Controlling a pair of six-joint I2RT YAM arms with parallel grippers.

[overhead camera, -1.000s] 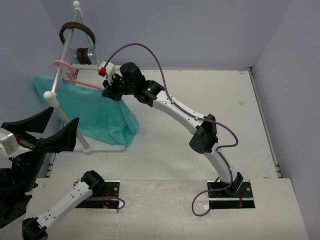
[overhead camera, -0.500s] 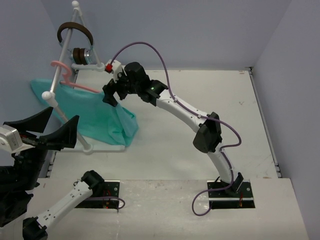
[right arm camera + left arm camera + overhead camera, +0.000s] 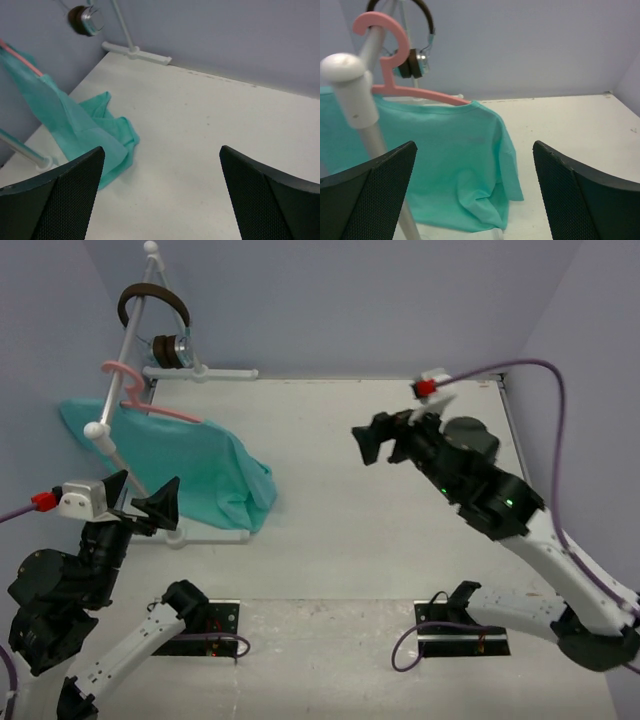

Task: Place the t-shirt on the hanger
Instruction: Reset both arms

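Shirt looks hung; both pincers free.

The t-shirt [image 3: 190,465] drapes from the hanger [image 3: 150,405], hooked on the rack [image 3: 125,350] at the table's [image 3: 400,530] 9 o'clock, its hem bunched on the surface. The hanging step seems done. What is left, as I judge it, is to check the collar's seating or straighten the heap. The left gripper [image 3: 145,490], at 8 o'clock, and the right gripper [image 3: 380,447], toward 1 o'clock, both stand spread apart and empty. Count: one t-shirt, one hanger, one rack, one pair of headphones [image 3: 155,305], two grippers.
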